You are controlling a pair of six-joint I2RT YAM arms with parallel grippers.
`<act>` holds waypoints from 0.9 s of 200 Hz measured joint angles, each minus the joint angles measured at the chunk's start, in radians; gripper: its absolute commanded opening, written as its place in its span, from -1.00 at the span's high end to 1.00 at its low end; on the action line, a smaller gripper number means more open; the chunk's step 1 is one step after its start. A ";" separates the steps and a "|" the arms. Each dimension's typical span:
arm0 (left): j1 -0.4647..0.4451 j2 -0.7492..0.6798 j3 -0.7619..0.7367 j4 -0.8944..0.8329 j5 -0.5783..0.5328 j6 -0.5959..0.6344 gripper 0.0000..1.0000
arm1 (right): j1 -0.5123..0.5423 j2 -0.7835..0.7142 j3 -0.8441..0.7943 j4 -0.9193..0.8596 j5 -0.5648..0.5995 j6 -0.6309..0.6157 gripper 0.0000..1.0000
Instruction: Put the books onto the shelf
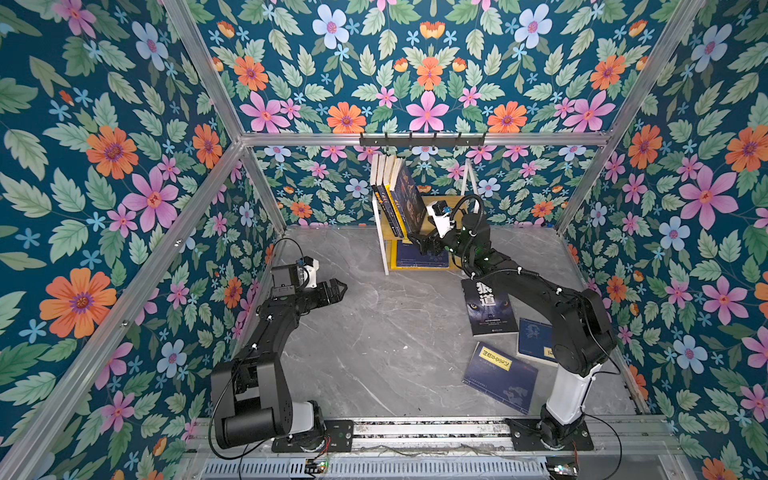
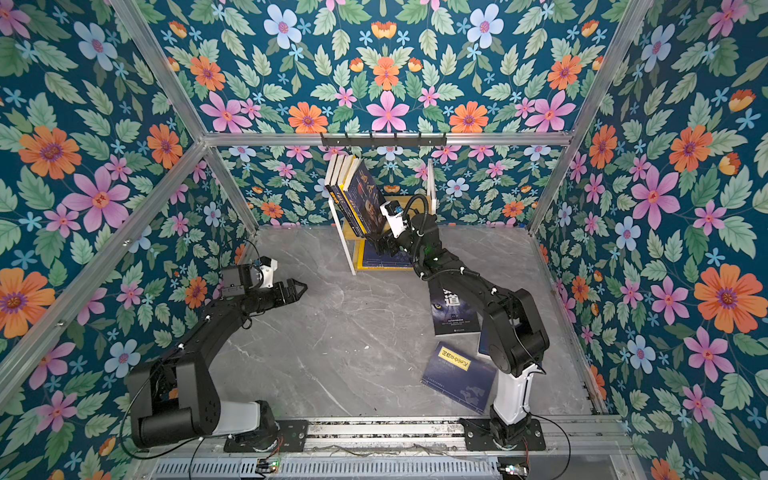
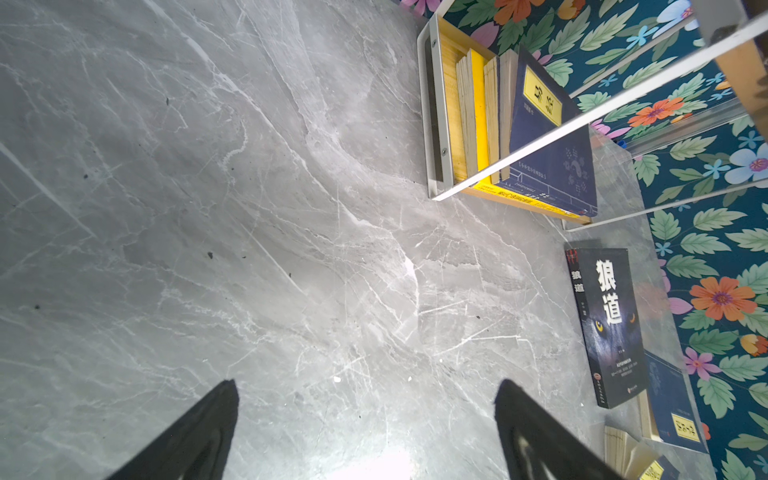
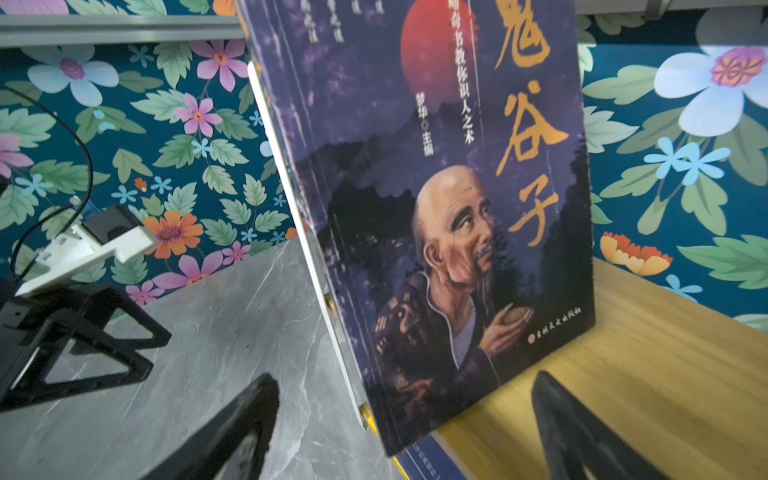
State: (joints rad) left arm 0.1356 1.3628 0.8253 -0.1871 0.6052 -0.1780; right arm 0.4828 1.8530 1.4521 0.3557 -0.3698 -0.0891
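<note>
Left gripper [image 1: 338,289] spread wide, hovering — right gripper [image 4: 403,376] spread, reaching forward

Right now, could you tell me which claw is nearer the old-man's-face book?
Right. The right claw sits open at the book's lower edge on the shelf; the left claw hovers open over the table, well off to the left.

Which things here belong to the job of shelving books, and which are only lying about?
Part of the job:
small two-tier wooden shelf with white metal frame; upright paperbacks on its top board; dark paperback with old man's face; black wolf-eye paperback; navy paperback with yellow label; second navy paperback beside it.

Only there:
black hook rail; grey marble-look table.
</note>
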 measured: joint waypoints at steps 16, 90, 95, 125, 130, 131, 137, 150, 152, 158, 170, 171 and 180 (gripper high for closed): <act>0.002 -0.002 0.000 0.000 0.000 0.000 -0.95 | -0.019 0.017 0.023 -0.023 -0.048 -0.024 -0.85; 0.005 -0.008 -0.006 0.000 0.000 0.000 -0.95 | -0.072 0.168 0.193 -0.174 -0.225 -0.079 -0.72; 0.006 -0.008 -0.006 0.002 0.000 0.000 -0.95 | -0.072 0.179 0.205 -0.183 -0.235 -0.081 -0.70; 0.008 -0.008 -0.006 0.002 -0.001 0.000 -0.95 | -0.073 0.227 0.268 -0.211 -0.277 -0.101 -0.62; 0.008 -0.008 -0.006 0.002 -0.001 0.000 -0.95 | -0.074 0.234 0.275 -0.211 -0.281 -0.106 -0.61; 0.008 -0.008 -0.006 0.002 -0.001 0.000 -0.95 | -0.074 0.235 0.276 -0.211 -0.282 -0.106 -0.60; 0.008 -0.008 -0.006 0.001 0.000 0.000 -0.95 | -0.075 0.242 0.285 -0.211 -0.283 -0.112 -0.59; 0.008 -0.007 -0.006 0.001 0.000 0.000 -0.95 | -0.080 0.257 0.304 -0.211 -0.291 -0.114 -0.55; 0.008 -0.007 -0.006 0.001 0.000 0.000 -0.95 | -0.081 0.260 0.308 -0.211 -0.293 -0.114 -0.54; 0.008 -0.006 -0.006 0.001 -0.002 0.000 -0.95 | -0.084 0.267 0.317 -0.212 -0.303 -0.115 -0.52; 0.009 -0.006 -0.006 0.001 -0.004 0.000 -0.95 | -0.088 0.278 0.337 -0.221 -0.304 -0.114 -0.49; 0.009 -0.006 -0.006 0.001 -0.004 0.000 -0.95 | -0.088 0.278 0.338 -0.222 -0.304 -0.115 -0.49; 0.010 -0.006 -0.006 0.001 -0.004 0.000 -0.95 | -0.090 0.284 0.350 -0.231 -0.305 -0.114 -0.48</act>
State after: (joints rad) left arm 0.1452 1.3567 0.8196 -0.1864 0.6014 -0.1780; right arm 0.3931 2.1372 1.8019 0.1246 -0.6746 -0.2031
